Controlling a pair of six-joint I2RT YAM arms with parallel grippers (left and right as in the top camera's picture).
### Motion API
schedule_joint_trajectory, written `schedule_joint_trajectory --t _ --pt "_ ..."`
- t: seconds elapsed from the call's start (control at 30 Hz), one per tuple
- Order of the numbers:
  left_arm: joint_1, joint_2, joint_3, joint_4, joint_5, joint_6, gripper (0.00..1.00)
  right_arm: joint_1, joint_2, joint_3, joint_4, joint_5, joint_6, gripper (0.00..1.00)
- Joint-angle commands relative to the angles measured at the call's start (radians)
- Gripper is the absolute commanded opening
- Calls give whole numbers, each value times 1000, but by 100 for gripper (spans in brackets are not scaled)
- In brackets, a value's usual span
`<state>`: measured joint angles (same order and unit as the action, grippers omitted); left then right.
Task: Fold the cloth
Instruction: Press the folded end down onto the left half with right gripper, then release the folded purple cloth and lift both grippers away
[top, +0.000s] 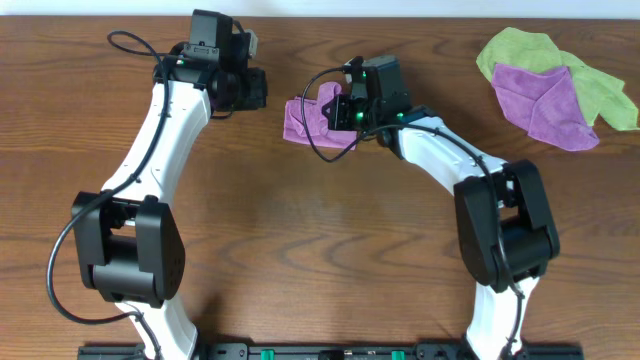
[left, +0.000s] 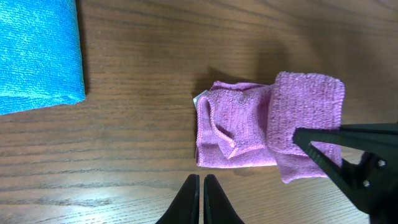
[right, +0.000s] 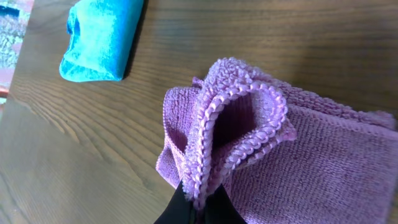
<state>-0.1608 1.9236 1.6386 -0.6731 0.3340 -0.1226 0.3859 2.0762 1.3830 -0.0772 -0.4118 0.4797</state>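
Observation:
The pink cloth (top: 300, 122) lies partly folded on the wooden table at centre back. It also shows in the left wrist view (left: 239, 134) and the right wrist view (right: 329, 149). My right gripper (top: 333, 110) is shut on a doubled edge of the pink cloth (right: 200, 200) and holds that flap raised above the rest. Its black fingers show at the right of the left wrist view (left: 326, 158). My left gripper (top: 258, 90) is shut and empty (left: 202, 182), just left of the cloth and apart from it.
A folded blue cloth (left: 37, 53) lies left of the pink one, also in the right wrist view (right: 99, 40); the left arm hides it from overhead. A green cloth (top: 530, 50) and a purple cloth (top: 550, 100) lie crumpled at the back right.

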Motion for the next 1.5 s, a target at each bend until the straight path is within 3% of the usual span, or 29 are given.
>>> schedule_joint_trajectory --t 0.0,0.27,0.3,0.33,0.37,0.4,0.43,0.73,0.9,0.93,1.0,1.1,1.13,1.47 --pt "4 -5 7 0 7 23 6 24 28 11 19 -10 22 2" --pt "4 -5 7 2 7 23 6 44 58 11 90 -6 60 1" --pt "5 -5 7 3 7 22 6 44 58 11 93 -6 63 12" --pt "5 -5 7 5 7 22 6 44 58 11 93 -6 69 36" --pt "5 -5 7 7 8 22 6 43 58 11 92 -6 74 73" --pt "5 -5 7 8 8 22 6 42 58 11 92 -7 74 95" --pt "5 -5 7 9 8 22 5 40 58 11 93 -7 75 99" --pt "6 -5 7 16 7 23 6 -1 58 82 68 -136 97 99" --pt "18 -1 6 19 5 22 6 -49 56 204 -126 -153 56 99" --pt "26 1 6 19 6 23 13 -64 55 243 -195 -153 22 99" --pt "40 13 6 20 13 29 41 -91 48 308 -322 -129 -35 99" --pt "65 52 6 19 117 45 72 -133 16 407 -539 -24 -140 99" --pt "73 70 6 20 172 45 96 -147 0 436 -607 14 -178 99" --pt "60 182 6 29 429 68 95 -313 -237 500 -1036 235 -455 99"
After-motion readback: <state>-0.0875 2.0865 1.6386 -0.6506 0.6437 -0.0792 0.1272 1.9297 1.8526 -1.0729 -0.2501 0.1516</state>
